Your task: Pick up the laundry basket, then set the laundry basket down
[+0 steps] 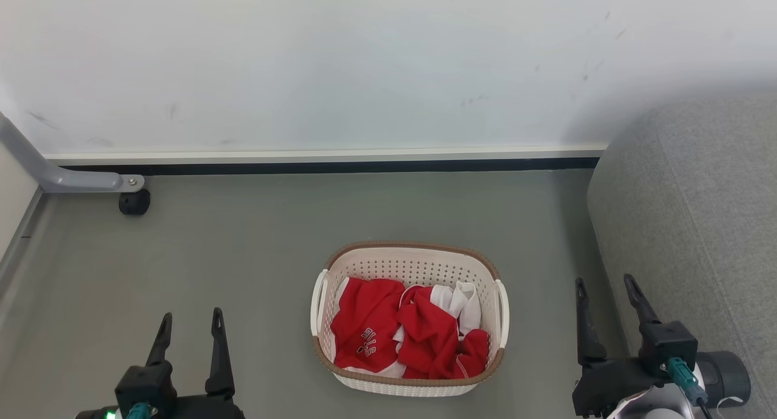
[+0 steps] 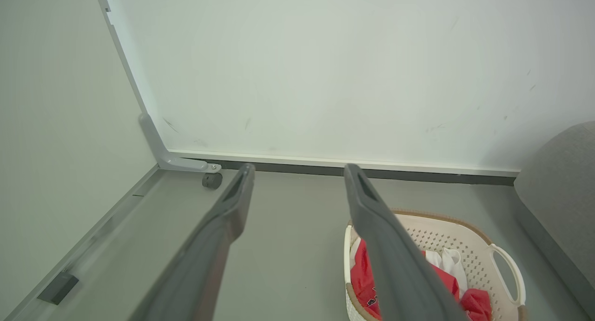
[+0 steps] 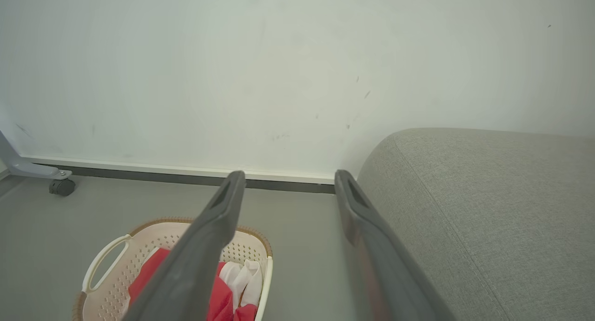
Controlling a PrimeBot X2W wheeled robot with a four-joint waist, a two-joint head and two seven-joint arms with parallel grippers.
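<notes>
1. Head view, lower corners: dark two-fingered left gripper [image 1: 192, 314] and right gripper [image 1: 604, 280], both spread wide, empty.
2. Lower centre, between them: cream-white perforated plastic laundry basket [image 1: 419, 266] on grey floor [image 1: 243, 255].
3. Likely light, rigid; best held by white side handles [image 1: 317, 303].

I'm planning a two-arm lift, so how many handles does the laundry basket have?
2. The left handle is on the laundry basket's left side and the right handle is on its right side. Both are white loops. None seems hidden.
</notes>
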